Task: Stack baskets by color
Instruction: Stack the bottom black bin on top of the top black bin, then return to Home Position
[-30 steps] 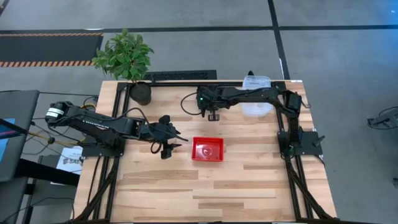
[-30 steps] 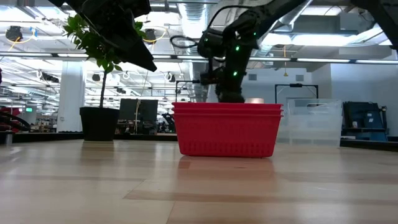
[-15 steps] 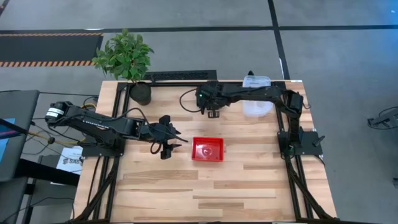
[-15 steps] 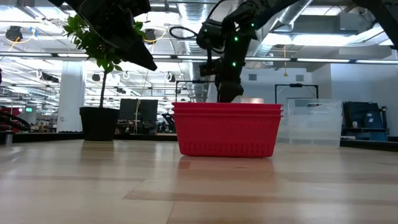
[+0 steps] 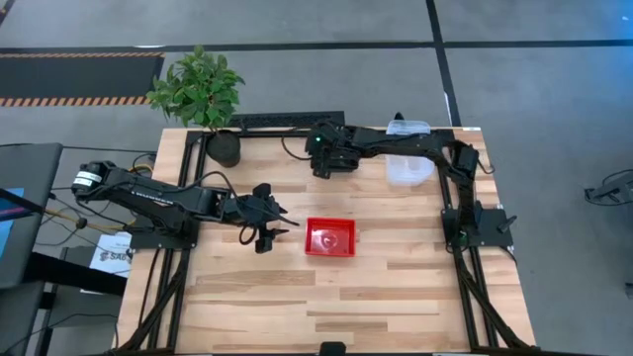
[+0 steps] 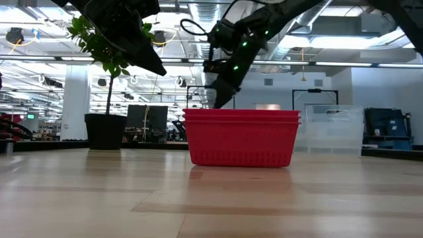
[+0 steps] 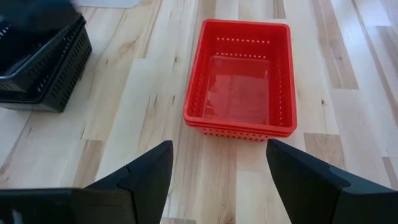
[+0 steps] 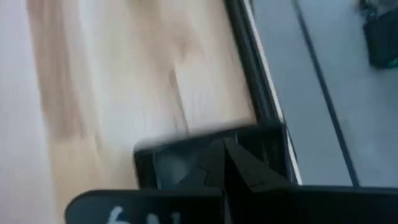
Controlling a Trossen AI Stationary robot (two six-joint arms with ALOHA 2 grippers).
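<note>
A stack of red baskets [image 5: 330, 238] [image 7: 239, 78] rests on its base at mid-table. My left gripper [image 5: 276, 231] [image 7: 217, 149] hangs open just to its left, above the wood. A stack of black baskets [image 7: 40, 68] rests on the table toward the far edge; in the high view my right arm covers most of it. My right gripper [image 5: 322, 166] [image 6: 219, 101] is shut, slants down and hovers over that black stack [image 8: 180, 162]. Clear baskets [image 5: 408, 166] [image 6: 334, 129] sit at the far right.
A potted plant [image 5: 224, 148] stands at the far left corner. A black bar [image 5: 287, 120] lies along the far edge. The near half of the table [image 5: 336, 307] is bare wood.
My right gripper has risen from behind the red stack and gone toward the table's far edge and left, rolling and tipping so that it now slants. The baskets have kept their places.
</note>
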